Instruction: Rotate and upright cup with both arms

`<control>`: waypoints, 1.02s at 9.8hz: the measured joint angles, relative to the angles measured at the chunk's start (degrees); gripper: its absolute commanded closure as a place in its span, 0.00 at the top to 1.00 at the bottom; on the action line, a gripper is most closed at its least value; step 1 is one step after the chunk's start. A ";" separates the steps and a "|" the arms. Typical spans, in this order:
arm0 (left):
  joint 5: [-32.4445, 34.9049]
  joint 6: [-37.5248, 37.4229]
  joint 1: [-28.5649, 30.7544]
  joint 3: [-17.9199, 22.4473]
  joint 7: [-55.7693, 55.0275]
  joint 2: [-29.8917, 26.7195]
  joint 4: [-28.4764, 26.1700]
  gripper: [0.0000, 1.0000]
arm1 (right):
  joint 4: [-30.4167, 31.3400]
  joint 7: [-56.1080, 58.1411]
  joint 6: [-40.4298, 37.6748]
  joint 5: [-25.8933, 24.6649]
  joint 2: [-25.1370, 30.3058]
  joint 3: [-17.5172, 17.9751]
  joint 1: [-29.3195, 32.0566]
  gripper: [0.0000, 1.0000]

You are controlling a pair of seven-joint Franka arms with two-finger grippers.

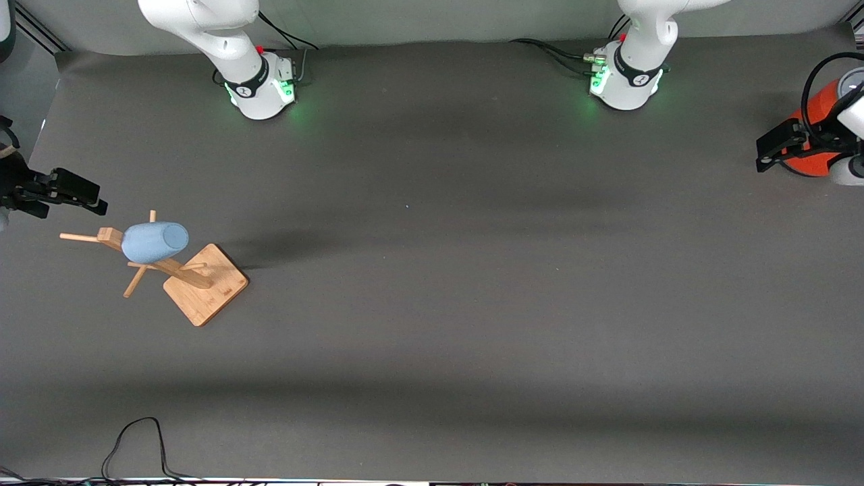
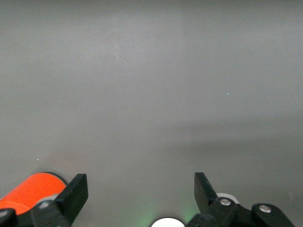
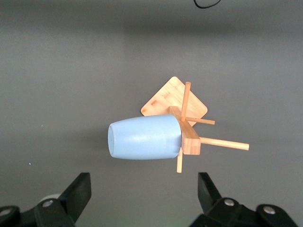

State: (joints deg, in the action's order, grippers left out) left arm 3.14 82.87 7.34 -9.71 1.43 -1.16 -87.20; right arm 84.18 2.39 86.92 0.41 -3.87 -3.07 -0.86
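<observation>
cup: the light-blue cup point(image 1: 155, 242) hangs on a peg of the wooden mug tree point(image 1: 196, 280) at the right arm's end of the bench point(image 1: 472, 304); it is not upright.
long axis: the cup lies roughly level, its mouth against the post and its closed bottom pointing away from it, toward the middle of the bench.
right gripper: the right gripper point(image 1: 64, 196) hovers just beside the mug tree, nearer the bench's edge, fingers point(image 3: 78, 191) spread wide and empty; in the right wrist view the cup point(image 3: 144, 137) sits ahead of the gap between them, its axis crosswise to the reach.
left gripper: the left gripper point(image 1: 783, 145) waits at the other end of the bench, by the orange can point(image 1: 813, 128), fingers point(image 2: 75, 191) apart, holding nothing.
nearer arm: the right, by far; I judge it makes the first grasp.
writing: none legible on the cup, mug tree or can.
</observation>
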 measured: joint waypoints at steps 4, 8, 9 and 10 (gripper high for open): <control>0.00 0.05 -0.02 -0.12 -0.73 0.16 0.03 1.00 | -0.08 0.01 -0.46 0.00 0.67 0.06 0.00 1.00; 0.00 0.08 -0.07 -0.26 -0.76 0.16 0.05 1.00 | -0.05 1.10 -0.50 0.02 0.68 0.21 -0.64 1.00; 0.00 0.08 -0.07 -0.26 -0.76 0.16 0.05 1.00 | -0.04 1.31 -0.52 0.02 0.68 0.21 -0.92 1.00; 0.01 0.08 -0.07 -0.27 -0.76 0.16 0.05 1.00 | 0.01 1.28 -0.54 0.02 0.68 0.20 -0.95 1.00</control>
State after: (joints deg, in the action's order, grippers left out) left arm 3.15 82.95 7.27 -9.98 0.66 -1.01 -87.15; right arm 84.18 3.67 86.37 0.42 -3.19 -2.87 -1.81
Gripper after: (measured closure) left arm 0.000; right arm 0.000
